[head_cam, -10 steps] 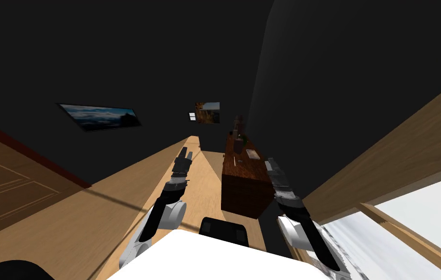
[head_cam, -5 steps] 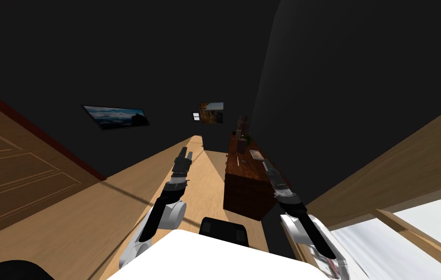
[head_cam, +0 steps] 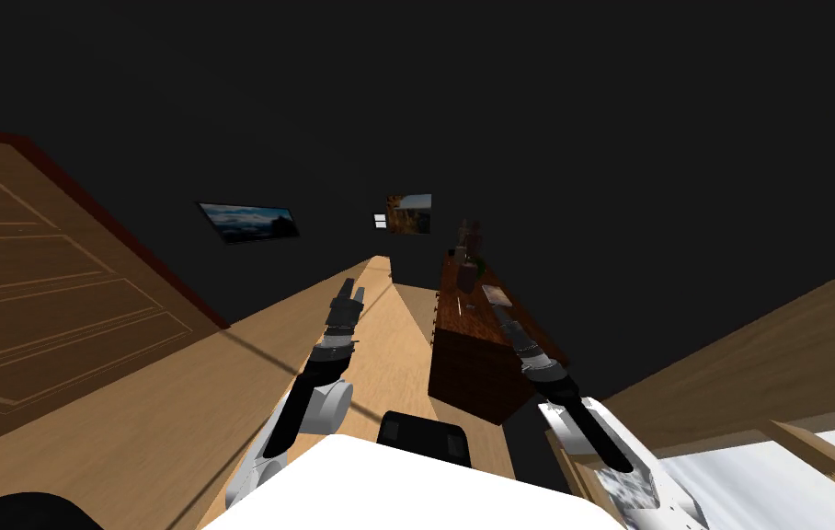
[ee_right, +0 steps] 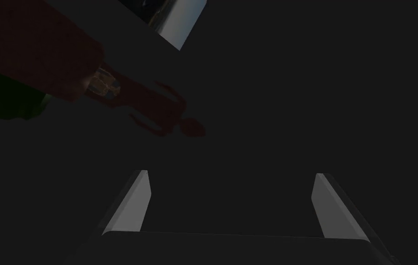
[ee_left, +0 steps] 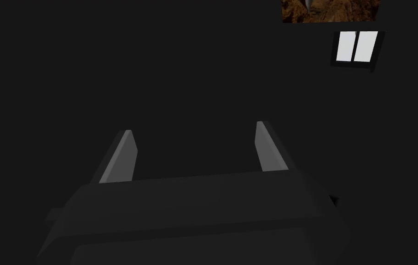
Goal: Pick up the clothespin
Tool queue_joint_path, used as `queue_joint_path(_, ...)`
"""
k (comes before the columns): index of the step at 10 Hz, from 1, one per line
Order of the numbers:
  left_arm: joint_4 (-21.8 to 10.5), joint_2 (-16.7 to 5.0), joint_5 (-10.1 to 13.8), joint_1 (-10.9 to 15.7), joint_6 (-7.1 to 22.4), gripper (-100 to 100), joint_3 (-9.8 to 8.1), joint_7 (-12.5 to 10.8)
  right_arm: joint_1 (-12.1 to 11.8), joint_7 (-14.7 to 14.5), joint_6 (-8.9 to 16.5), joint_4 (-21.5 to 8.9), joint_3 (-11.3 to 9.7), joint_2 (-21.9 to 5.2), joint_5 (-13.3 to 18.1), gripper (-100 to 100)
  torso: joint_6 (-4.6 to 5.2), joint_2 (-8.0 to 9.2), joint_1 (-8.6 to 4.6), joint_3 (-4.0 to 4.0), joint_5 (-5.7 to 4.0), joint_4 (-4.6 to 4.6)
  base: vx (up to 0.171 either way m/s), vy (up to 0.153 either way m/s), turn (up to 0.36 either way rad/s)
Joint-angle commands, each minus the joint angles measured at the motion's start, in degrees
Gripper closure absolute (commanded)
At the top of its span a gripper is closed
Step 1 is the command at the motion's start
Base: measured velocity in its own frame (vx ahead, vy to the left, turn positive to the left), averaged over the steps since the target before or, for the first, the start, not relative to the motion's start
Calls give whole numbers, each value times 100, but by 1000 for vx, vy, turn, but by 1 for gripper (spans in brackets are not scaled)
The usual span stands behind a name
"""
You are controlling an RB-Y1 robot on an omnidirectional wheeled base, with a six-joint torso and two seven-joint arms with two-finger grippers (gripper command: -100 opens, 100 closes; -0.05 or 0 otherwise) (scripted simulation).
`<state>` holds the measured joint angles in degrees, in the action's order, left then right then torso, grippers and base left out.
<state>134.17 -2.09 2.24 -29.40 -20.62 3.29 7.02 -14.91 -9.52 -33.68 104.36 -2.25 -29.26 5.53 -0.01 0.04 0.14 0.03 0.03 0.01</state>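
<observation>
Since 1 s ago my own view swung, not the furniture: more of the panelled door (head_cam: 48,276) came in on my left, and the dark wood surface (head_cam: 478,373) slid over under the right arm. Both arms kept the same forward reach.

Head view: the left pincer (head_cam: 348,288) was out over the light wood floor (head_cam: 223,405), with the surface well apart on its inner side. The right pincer (head_cam: 498,314) overlapped the near part of the surface top; I couldn't tell its height above it. A light flat item (head_cam: 497,294) lay just beyond the right fingertips, and a few dark items (head_cam: 469,269) stood further along past it. All of them were too small to tell which was the clothespin, so I could only place it as somewhere on that surface ahead of the right pincer.

Left wrist view: the left pincer (ee_left: 193,127) had its fingers spread about a third of the frame apart, with nothing between them.

Right wrist view: the right pincer (ee_right: 231,173) was spread equally wide and held nothing. A dim dark red shape (ee_right: 166,112) sat beyond and off to one side of the fingers, well apart and too dark to name.
</observation>
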Motion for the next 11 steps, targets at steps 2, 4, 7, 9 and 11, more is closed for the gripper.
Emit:
queue_joint_path(2, 0, 0, 0, -1, 0, 0, 0, 0, 206, -51, -190, -505, -61, -386, 197, -100, 3, 0, -4, 0, -1, 0, -14, 41, 103)
queue_joint_path(4, 0, 0, 0, -1, 0, 0, 0, 0, 326, -91, -301, -787, -114, -706, 357, -100, 4, 0, -2, 0, 0, 0, -10, 45, 122)
queue_joint_path(7, 0, 0, 0, -1, 0, 0, -1, 0, 441, -133, -416, -1148, -173, -1079, 533, -100, 6, -2, -10, -1, -2, -1, -2, 32, 91)
queue_joint_path(9, 0, 0, 0, -1, 0, 0, -1, 0, 550, -177, -534, -1518, -236, -1317, 726, -100, 4, -4, -3, -2, -1, -1, 1, 52, 151)
queue_joint_path(11, 0, 0, 0, -1, 0, 0, -1, 0, 652, -221, -654, -1803, -303, -1594, 934, -100, 6, -5, 1, -3, 1, -1, 12, 50, 108)
